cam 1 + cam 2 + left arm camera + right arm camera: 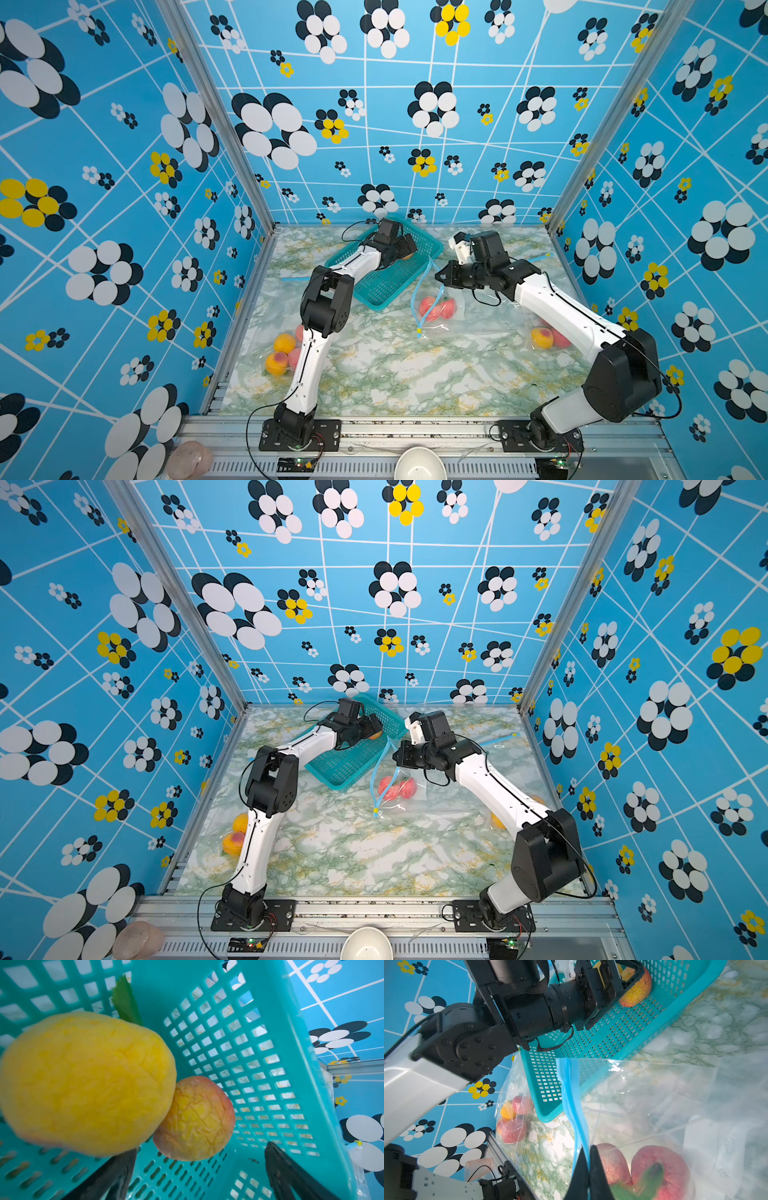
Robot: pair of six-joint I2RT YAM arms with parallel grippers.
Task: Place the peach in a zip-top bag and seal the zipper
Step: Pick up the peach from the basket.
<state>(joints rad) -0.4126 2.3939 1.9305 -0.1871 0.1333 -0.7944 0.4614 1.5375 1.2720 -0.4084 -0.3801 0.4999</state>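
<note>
Two peaches lie in the teal basket (386, 286): a big yellow peach (87, 1084) and a smaller orange-red peach (195, 1120) touching it. My left gripper (201, 1147) reaches into the basket's far end, open, its jaws wide apart just short of the smaller peach. In both top views the left gripper (409, 247) (374, 726) covers most of the fruit. The clear zip-top bag (654, 1105) lies beside the basket with two pink peaches (436, 307) inside. My right gripper (588, 1152) is shut on its blue zipper strip (571, 1095), lifting that edge.
A clear bag of peaches (282, 351) lies by the left arm's base. Another bag of peaches (546, 336) sits under the right arm. A blue zipper strip (538, 258) lies at the far right. A white bowl (419, 463) sits past the front rail.
</note>
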